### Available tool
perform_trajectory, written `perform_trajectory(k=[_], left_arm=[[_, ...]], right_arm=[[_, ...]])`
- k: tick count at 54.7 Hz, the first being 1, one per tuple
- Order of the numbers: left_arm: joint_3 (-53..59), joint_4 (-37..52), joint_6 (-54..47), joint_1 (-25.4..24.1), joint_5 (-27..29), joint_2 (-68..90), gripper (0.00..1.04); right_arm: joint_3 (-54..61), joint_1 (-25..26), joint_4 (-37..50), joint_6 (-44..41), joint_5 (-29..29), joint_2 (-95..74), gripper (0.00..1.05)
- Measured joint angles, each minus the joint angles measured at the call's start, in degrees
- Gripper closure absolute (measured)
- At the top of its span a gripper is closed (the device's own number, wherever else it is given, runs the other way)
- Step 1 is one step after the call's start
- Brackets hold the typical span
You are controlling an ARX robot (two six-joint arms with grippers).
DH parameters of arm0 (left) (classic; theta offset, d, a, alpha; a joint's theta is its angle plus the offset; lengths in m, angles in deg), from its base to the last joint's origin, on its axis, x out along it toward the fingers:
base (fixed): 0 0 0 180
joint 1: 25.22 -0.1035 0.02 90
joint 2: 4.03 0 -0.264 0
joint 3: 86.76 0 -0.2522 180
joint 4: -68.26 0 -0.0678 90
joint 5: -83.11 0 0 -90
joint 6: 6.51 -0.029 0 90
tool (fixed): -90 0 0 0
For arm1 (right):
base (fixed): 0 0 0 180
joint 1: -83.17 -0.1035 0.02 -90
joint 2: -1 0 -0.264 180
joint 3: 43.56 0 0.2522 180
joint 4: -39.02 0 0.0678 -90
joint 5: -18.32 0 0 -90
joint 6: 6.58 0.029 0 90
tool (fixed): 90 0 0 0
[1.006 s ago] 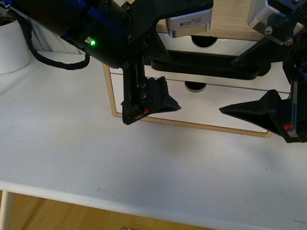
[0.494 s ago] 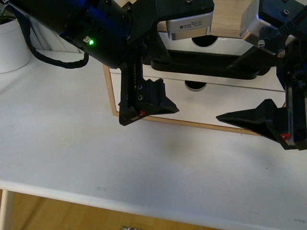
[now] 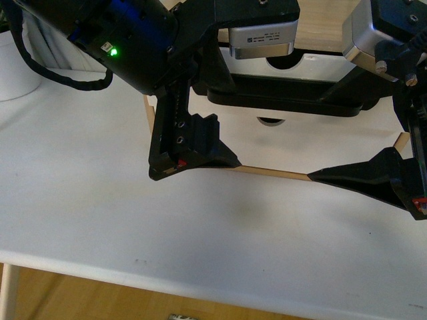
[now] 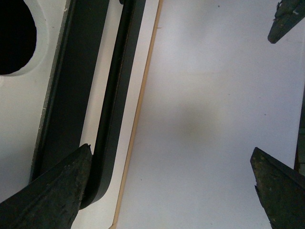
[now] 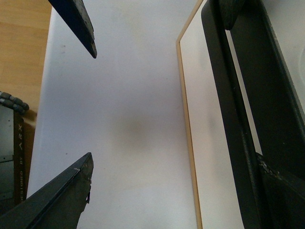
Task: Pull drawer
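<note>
- A green light (image 3: 113, 51) glows on the black left arm. Further right, a silver module (image 3: 261, 37) carries a white label whose small print is too fine to read.
- In the right wrist view, the letters "ARX" (image 5: 19, 138) run along a grey part of the robot beside the table's edge.
- The drawer (image 3: 320, 67) sits at the far side of the white table (image 3: 200, 233), in a light-wood cabinet frame (image 3: 267, 171). Its white front shows the half-round notch (image 3: 287, 63) just above the long black bar handle (image 3: 287, 100).
- The left gripper (image 4: 170, 149) is spread wide. One of its fingers (image 4: 52, 191) lies against the left end of the handle, and the other hangs over bare table in front of the cabinet. Whether the near finger sits behind the bar cannot be told.
- The right gripper (image 5: 174, 157) is also spread wide. One finger (image 5: 281, 191) is at the right end of the handle, and the other (image 5: 57, 195) is out over the table.
- Neither pair of jaws closes on the bar, so the handle spans the space between the two grippers.
- Both arms reach in from above, with the left arm angled down and rightward and the right arm coming down at the frame's edge.
- A white pot (image 3: 17, 67) stands far left, well apart from the cabinet.
</note>
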Motion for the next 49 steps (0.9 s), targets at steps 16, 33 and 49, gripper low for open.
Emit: perform_trajectory(k=[16,33,49], left_arm=[[0.72,-5.53,-2.29,1.03,1.40,-2.38,0.06],[3.48,-7.76,-3.28,2.51,2.49,-5.53,0.06],[6.86,-5.18,-2.43,3.10,3.58,-8.85,0.06]], right_arm=[[1.49,0.00,-5.18,-2.29,0.72,2.69,0.09],[3.61,-0.02,-9.86,-3.26,1.14,6.34,0.09],[5.40,-0.24,-10.08,-2.58,1.09,8.96,0.09]])
